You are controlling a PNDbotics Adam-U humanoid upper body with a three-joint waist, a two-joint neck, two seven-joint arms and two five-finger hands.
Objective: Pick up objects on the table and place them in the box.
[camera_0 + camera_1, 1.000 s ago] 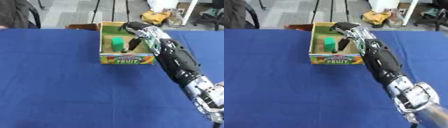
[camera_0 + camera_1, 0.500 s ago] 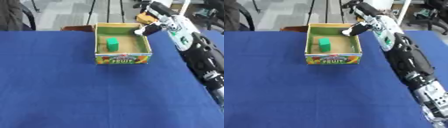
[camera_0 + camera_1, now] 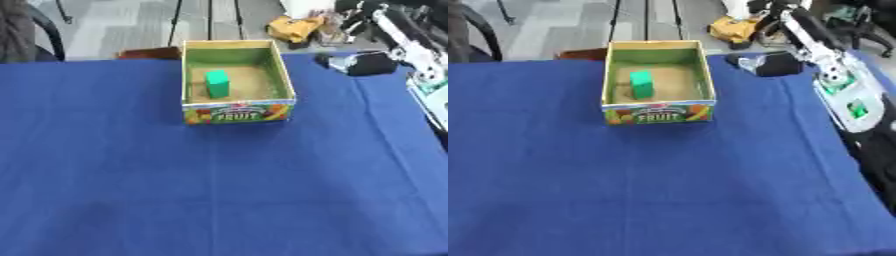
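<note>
An open-topped cardboard box point(image 3: 658, 85) with a colourful fruit label on its front wall is being shown standing at the far middle of a table covered with a blue cloth point(image 3: 658, 190), and a small green rectangular block point(image 3: 641, 84) is being held inside it, upright on the box floor toward its left side. The robot's black and silver right hand point(image 3: 773, 63) is being held above the table's far right part, beside and apart from the box; whether its fingers are open or curled cannot be told, and nothing is being seen in it.
</note>
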